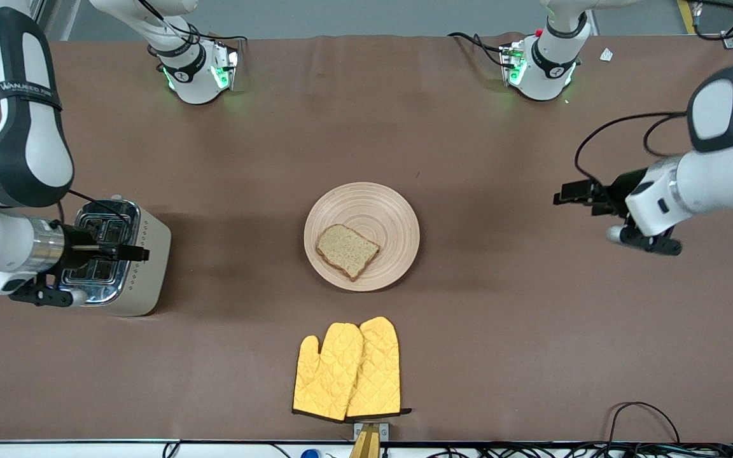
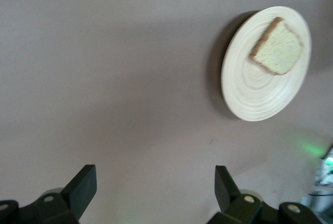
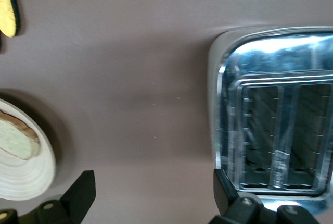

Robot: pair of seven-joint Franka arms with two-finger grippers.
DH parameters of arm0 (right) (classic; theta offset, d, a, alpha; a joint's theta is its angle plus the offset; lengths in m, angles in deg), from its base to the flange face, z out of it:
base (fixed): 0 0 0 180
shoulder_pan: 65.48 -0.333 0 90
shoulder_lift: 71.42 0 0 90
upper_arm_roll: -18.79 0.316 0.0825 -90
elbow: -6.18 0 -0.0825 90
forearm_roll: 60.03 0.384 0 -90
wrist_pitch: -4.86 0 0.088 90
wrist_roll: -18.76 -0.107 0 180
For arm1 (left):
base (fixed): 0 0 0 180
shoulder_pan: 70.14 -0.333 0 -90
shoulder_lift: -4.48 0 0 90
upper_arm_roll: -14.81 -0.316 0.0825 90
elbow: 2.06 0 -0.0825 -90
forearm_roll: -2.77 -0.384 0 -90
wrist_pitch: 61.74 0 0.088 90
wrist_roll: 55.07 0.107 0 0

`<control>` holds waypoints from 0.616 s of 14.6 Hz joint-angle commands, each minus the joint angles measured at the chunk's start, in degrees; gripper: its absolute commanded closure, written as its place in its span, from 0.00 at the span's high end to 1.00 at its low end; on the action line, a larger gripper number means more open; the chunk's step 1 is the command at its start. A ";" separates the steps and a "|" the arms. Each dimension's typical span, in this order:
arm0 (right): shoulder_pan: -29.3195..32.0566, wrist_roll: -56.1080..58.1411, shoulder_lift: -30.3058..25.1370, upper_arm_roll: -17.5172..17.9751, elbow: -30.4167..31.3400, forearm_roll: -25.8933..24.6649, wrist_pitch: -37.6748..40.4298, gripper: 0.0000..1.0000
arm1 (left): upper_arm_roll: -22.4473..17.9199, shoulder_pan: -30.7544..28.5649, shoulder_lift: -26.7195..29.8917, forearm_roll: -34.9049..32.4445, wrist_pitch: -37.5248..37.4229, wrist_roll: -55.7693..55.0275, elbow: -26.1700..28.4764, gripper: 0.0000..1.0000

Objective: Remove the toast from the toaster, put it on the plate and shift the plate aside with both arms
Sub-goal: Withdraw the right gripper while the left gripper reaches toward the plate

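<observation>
The toast [image 1: 347, 250], a speckled tan slice with a darker crust, lies flat on the round beige wooden plate [image 1: 395, 219] in the middle of the table. My right gripper [image 1: 134, 253] is open and empty, up over the toaster [image 1: 144, 280] at the right arm's end. My left gripper [image 1: 564, 194] is open and empty, over bare table toward the left arm's end, well apart from the plate. The left wrist view shows the plate [image 2: 250, 91] with the toast [image 2: 277, 47], and the open gripper [image 2: 156, 190]. The right wrist view shows the plate's rim [image 3: 31, 179], the toast's edge [image 3: 18, 140] and the open gripper [image 3: 153, 193].
A silver two-slot toaster [image 3: 276, 114] stands at the right arm's end, its slots showing no bread. A pair of yellow quilted oven mitts [image 1: 349, 370] lies nearer to the front camera than the plate. Brown cloth covers the table; cables run along the front edge.
</observation>
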 commanded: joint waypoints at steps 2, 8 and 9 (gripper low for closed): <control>-0.10 6.25 -6.79 -1.27 2.25 -2.23 2.68 1.00 | 0.75 -0.03 -4.32 8.38 6.76 9.64 4.81 0.99; -4.83 6.96 -15.32 -6.89 3.84 -3.47 4.43 1.00 | 1.19 0.49 -18.56 26.46 9.32 32.50 3.15 0.80; -4.93 6.96 -16.47 -6.99 3.75 -3.47 5.14 1.00 | 1.54 0.93 -21.28 27.71 9.58 33.65 1.05 0.77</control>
